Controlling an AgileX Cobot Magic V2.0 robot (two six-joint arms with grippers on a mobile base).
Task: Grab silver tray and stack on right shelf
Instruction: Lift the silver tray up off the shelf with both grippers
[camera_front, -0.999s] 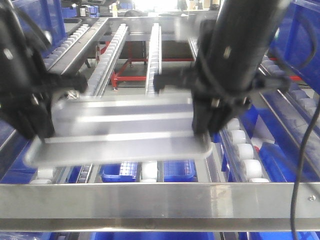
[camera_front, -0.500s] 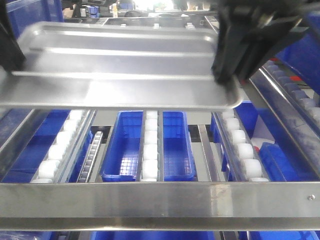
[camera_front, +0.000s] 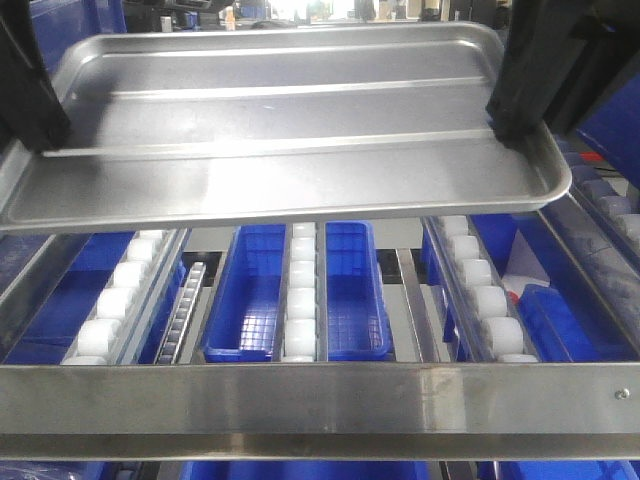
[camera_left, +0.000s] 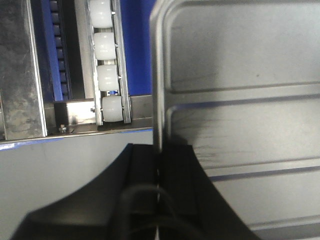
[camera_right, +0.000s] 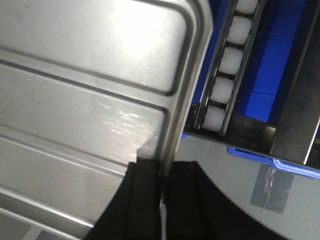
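Left tool (camera_left: 159, 150): black fingers closed together on the left short rim of the shiny rectangular steel tray (camera_front: 280, 130). In the left wrist view the rim runs straight down between the two fingers. A lane of white plastic rollers (camera_left: 107, 65) lies just left of that rim, lower down.

Tray position: carried in the air between both arms, long side toward the front camera. Floor faces up and two long raised ridges are visible. It hangs above the steel-framed right shelf (camera_front: 320, 405), behind its silvery front crossbar. Below it are two narrow blue plastic crates (camera_front: 255, 300) with a roller lane between them.

Right tool (camera_right: 162, 167): black fingers clamped on the right short rim, which is pinched between them. Another white roller lane (camera_right: 225, 75) sits just right of the tray, over blue plastic.
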